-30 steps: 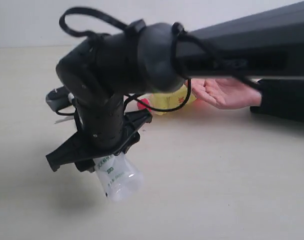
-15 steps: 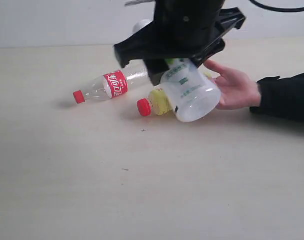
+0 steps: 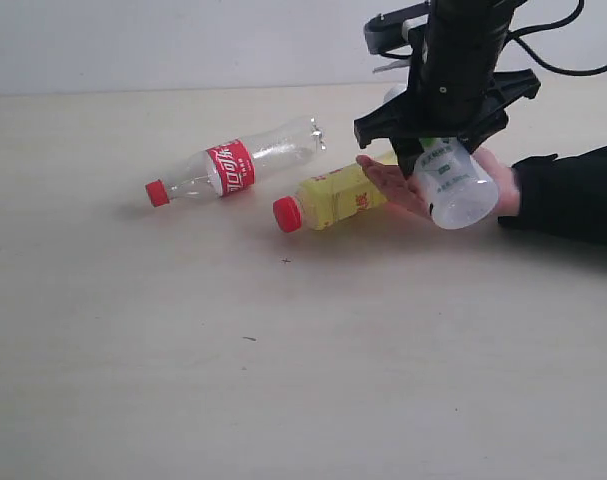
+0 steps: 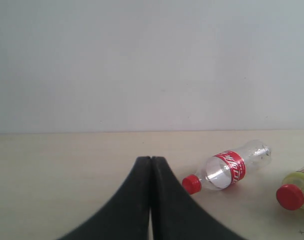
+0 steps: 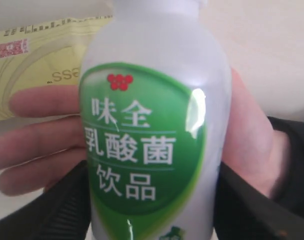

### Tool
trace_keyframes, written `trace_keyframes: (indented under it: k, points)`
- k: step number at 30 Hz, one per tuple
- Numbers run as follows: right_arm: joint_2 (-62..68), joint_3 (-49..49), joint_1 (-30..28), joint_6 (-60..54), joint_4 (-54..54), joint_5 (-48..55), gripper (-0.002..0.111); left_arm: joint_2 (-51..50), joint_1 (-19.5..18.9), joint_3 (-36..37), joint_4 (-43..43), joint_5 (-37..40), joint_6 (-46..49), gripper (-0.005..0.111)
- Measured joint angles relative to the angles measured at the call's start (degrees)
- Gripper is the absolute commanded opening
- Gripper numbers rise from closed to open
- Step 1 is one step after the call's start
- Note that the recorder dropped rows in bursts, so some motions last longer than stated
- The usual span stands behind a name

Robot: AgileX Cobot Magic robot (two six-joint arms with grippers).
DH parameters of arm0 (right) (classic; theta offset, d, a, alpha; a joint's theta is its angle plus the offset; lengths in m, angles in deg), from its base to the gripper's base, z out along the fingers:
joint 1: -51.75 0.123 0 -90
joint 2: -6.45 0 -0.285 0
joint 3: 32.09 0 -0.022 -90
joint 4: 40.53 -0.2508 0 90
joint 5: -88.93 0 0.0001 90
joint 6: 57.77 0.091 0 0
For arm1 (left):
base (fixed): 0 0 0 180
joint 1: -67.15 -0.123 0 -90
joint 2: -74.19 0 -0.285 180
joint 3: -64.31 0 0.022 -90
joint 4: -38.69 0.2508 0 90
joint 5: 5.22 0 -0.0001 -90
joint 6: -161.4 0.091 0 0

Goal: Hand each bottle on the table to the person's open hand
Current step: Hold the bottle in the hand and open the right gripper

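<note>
Milky green-label bottle [image 3: 455, 187] clamped in right gripper [image 3: 433, 150] over open hand [image 3: 388, 183], far right, we note; left gripper [image 4: 150, 172] pressed together.

The milky white bottle [image 5: 152, 60] carries a green label [image 5: 141, 165] with white Chinese characters in three lines: 味全, 乳酸菌, 饮品, set under a small red emblem [image 5: 119, 81] of dots. On the yellow bottle [image 5: 36, 60] behind it, only the letters "ess" can be read. The red label [image 3: 230, 168] on the clear bottle [image 3: 283, 148] bears white script too small to read.
</note>
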Motion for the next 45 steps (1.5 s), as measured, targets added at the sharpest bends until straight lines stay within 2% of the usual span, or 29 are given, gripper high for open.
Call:
trace_keyframes:
  k: [20, 22, 24, 28, 30, 34, 45]
  points:
    - [3.5, 0.0, 0.0, 0.0, 0.1, 0.3, 0.0, 0.0, 0.0, 0.0, 0.0, 0.0, 0.0, 0.0]
    - [3.5, 0.0, 0.0, 0.0, 0.1, 0.3, 0.007, 0.0, 0.0, 0.0, 0.0, 0.0, 0.0, 0.0]
    - [3.5, 0.0, 0.0, 0.0, 0.1, 0.3, 0.019, 0.0, 0.0, 0.0, 0.0, 0.0, 0.0, 0.0]
    - [3.5, 0.0, 0.0, 0.0, 0.2, 0.3, 0.058, 0.0, 0.0, 0.0, 0.0, 0.0, 0.0, 0.0]
    - [3.5, 0.0, 0.0, 0.0, 0.2, 0.3, 0.068, 0.0, 0.0, 0.0, 0.0, 0.0, 0.0, 0.0]
    - [3.5, 0.0, 0.0, -0.2, 0.7, 0.5, 0.075, 0.0, 0.0, 0.0, 0.0, 0.0, 0.0, 0.0]
    - [3.5, 0.0, 0.0, -0.9, 1.0, 0.5, 0.075, 0.0, 0.0, 0.0, 0.0, 0.0, 0.0, 0.0]
